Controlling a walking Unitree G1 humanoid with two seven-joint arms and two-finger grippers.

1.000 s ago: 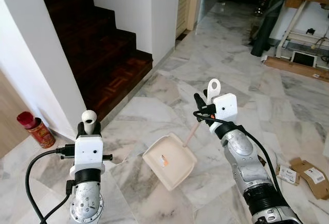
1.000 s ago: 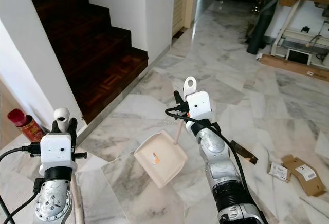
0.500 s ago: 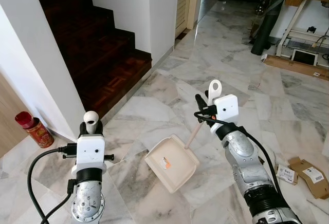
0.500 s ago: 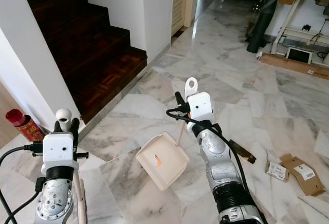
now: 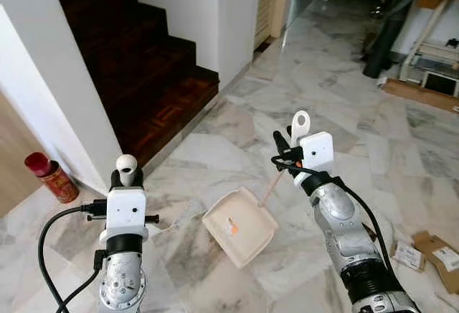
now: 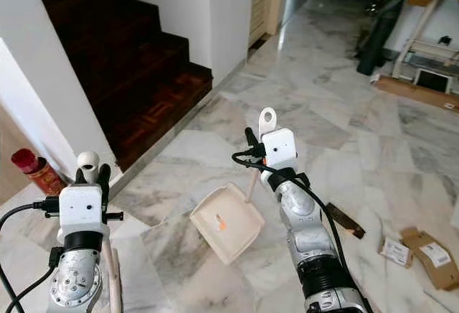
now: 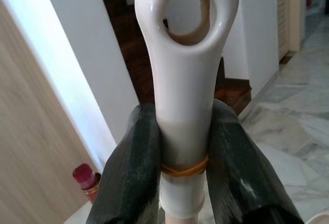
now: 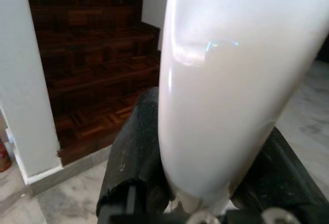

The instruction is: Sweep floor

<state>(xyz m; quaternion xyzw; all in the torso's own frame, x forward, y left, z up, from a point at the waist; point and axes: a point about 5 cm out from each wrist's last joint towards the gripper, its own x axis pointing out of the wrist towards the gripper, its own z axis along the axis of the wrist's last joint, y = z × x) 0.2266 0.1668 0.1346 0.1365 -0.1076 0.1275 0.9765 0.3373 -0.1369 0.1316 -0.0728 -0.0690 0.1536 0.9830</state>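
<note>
My left gripper (image 5: 125, 178) is shut on the white top of a broom handle (image 5: 126, 164) at the lower left; in the left wrist view both black fingers (image 7: 136, 167) clamp the handle (image 7: 185, 80) below its hanging hole. At centre right, my right gripper (image 5: 287, 152) is shut on the white handle (image 5: 300, 123) of a cream dustpan (image 5: 240, 227). The pan hangs tilted on its thin stick just above the marble floor. The right wrist view has that handle (image 8: 221, 90) close up between the fingers.
Dark wooden stairs (image 5: 143, 76) rise at the left behind a white wall. A red can (image 5: 50, 176) stands by the wall. Cardboard scraps (image 6: 430, 255) and a dark strip (image 6: 344, 220) lie on the floor at right. A shelf and a black roll (image 5: 387, 33) stand far right.
The whole picture has shifted slightly right and down, so the camera moved. Both arms keep the same pose, with the broom and dustpan still held.
</note>
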